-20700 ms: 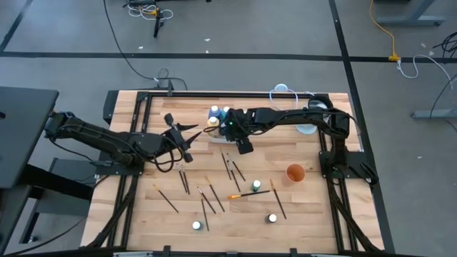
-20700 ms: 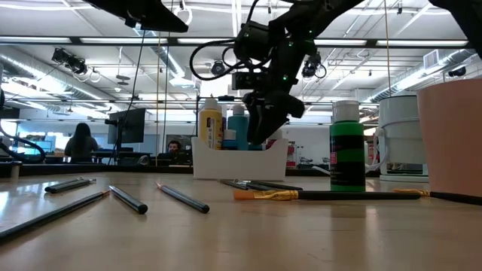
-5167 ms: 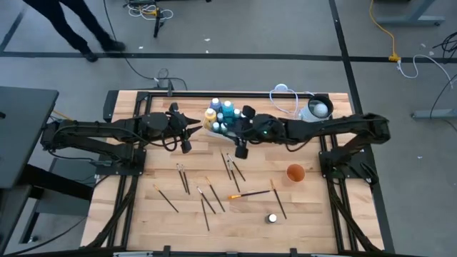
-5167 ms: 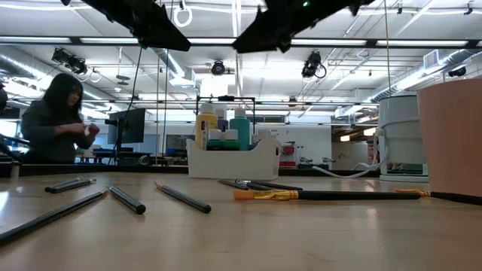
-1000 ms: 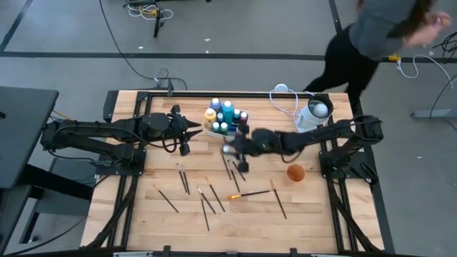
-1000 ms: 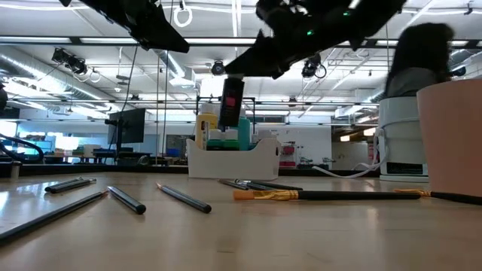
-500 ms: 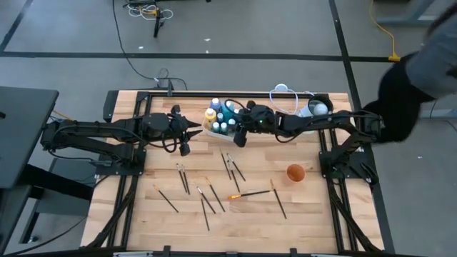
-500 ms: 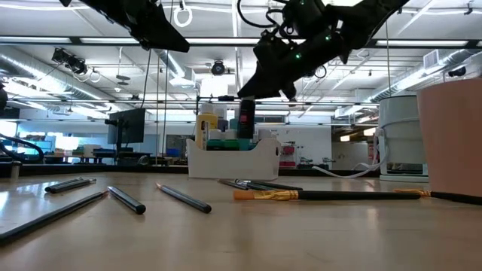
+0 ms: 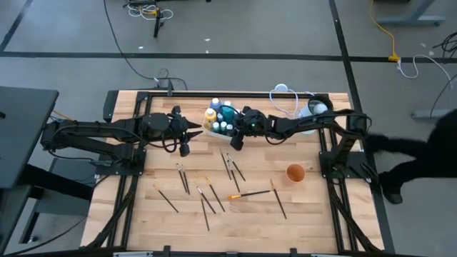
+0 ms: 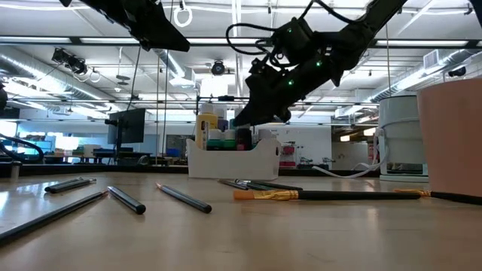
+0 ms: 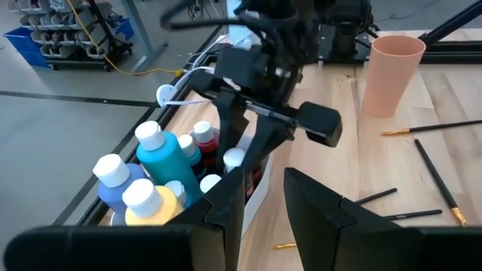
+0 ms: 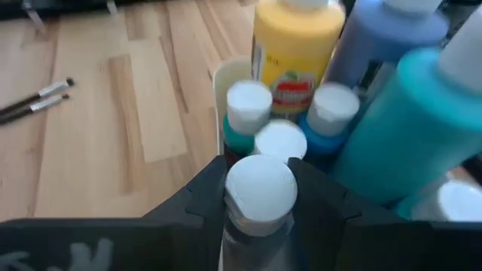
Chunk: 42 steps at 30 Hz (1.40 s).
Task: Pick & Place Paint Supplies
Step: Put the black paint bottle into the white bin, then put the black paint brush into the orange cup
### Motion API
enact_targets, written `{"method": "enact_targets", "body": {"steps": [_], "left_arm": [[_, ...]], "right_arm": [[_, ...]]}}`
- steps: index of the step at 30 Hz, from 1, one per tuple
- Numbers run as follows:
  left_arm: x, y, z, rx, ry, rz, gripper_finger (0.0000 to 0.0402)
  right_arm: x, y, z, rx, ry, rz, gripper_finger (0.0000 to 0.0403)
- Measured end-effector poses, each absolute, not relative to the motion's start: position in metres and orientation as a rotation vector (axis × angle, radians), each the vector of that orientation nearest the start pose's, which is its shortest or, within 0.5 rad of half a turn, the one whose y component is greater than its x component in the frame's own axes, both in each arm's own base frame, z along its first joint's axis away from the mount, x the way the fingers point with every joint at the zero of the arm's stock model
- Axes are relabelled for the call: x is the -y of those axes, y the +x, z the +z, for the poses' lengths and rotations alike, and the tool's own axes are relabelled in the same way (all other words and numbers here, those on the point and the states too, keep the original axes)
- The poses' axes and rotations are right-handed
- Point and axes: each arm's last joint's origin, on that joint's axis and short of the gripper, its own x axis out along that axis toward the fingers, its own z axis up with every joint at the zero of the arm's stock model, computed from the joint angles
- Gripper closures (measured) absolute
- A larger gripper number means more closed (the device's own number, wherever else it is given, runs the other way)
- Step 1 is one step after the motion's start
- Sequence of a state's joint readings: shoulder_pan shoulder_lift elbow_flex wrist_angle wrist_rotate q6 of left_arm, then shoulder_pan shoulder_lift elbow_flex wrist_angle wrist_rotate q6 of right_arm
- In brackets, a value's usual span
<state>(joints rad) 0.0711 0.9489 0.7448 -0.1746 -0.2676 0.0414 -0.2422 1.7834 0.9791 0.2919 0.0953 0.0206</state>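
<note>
Lowering a white-capped bottle [image 12: 260,192], pinched in right end effector [image 9: 238,137], into caddy [image 10: 230,159] already crowded with bottles. Left end effector [image 9: 187,133] idle nearby, fingers parted, empty. Brushes [image 9: 207,198] left across tabletop [image 9: 164,218].

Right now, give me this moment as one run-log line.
right gripper: shut on bottle, lowering into white caddy | left gripper: waiting beside caddy | brushes: on table

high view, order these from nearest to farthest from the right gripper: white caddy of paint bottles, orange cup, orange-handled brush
1. White caddy of paint bottles: right under the right gripper, which holds a white-capped bottle over it.
2. Orange-handled brush: nearer the table's front; close to the cup's rank, slightly nearer.
3. Orange cup: toward the table's right side, nearer the front.
</note>
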Motion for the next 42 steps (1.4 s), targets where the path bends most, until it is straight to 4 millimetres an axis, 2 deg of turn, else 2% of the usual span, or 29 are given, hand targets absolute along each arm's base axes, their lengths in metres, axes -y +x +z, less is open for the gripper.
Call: {"method": "enact_targets", "body": {"steps": [10,24,31,37,42], "left_arm": [[-0.023,0.206,0.292,-0.386,0.08,0.331,0.0299],[-0.022,0.206,0.292,-0.386,0.082,0.331,0.0299],[-0.023,0.206,0.292,-0.386,0.082,0.331,0.0299],[-0.023,0.206,0.289,-0.39,0.083,0.331,0.0299],[-0.022,0.206,0.288,-0.395,0.081,0.331,0.0299]], "right_arm": [[0.099,0.359,0.173,-0.534,0.153,-0.382,0.0263],[0.098,0.36,0.173,-0.534,0.129,-0.368,0.0257],[0.098,0.363,0.187,-0.417,0.124,-0.389,0.0238],[0.081,0.361,0.218,-0.304,0.105,-0.334,0.022],[0.051,0.363,0.228,-0.281,0.117,-0.153,0.0217]]}}
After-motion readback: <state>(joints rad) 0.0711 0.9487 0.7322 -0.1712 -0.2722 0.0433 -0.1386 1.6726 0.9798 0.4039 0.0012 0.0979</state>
